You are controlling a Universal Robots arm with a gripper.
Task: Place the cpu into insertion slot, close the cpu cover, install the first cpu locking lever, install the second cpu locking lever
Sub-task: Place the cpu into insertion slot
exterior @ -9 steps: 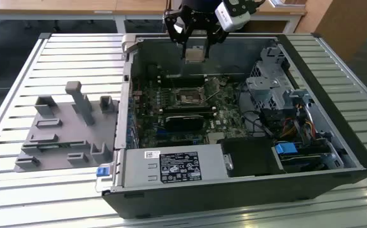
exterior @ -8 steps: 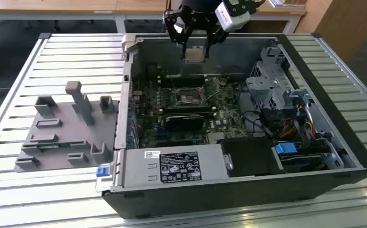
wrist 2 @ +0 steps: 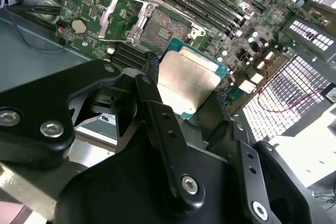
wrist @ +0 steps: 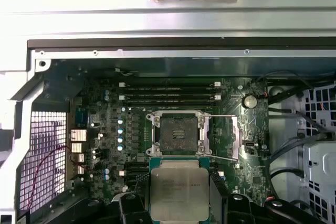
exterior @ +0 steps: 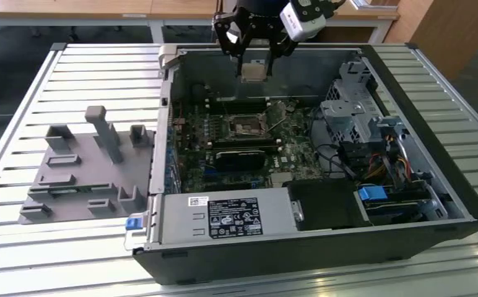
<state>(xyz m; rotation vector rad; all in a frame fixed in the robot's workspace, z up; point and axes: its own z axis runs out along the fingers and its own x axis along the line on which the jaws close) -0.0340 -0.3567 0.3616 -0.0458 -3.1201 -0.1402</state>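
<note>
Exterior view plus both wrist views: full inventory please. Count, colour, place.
flat square pale silver cpu: 1, silver-beige, gripped above the open case, not seated
square black insertion slot: 1, black with silvery rim, on the motherboard, empty
thin silvery cpu cover frame: 1, silver, swung open beside the slot
green motherboard: 1, green, inside the case
grey power-supply box: 1, grey, inside the case
open black computer case: 1, black, lying on the table
grey moulded fixture: 1, grey, at the exterior view's left of the case
slatted metal table: 1, pale grey, under everything
black hand: 1, black, shut on the cpu
</note>
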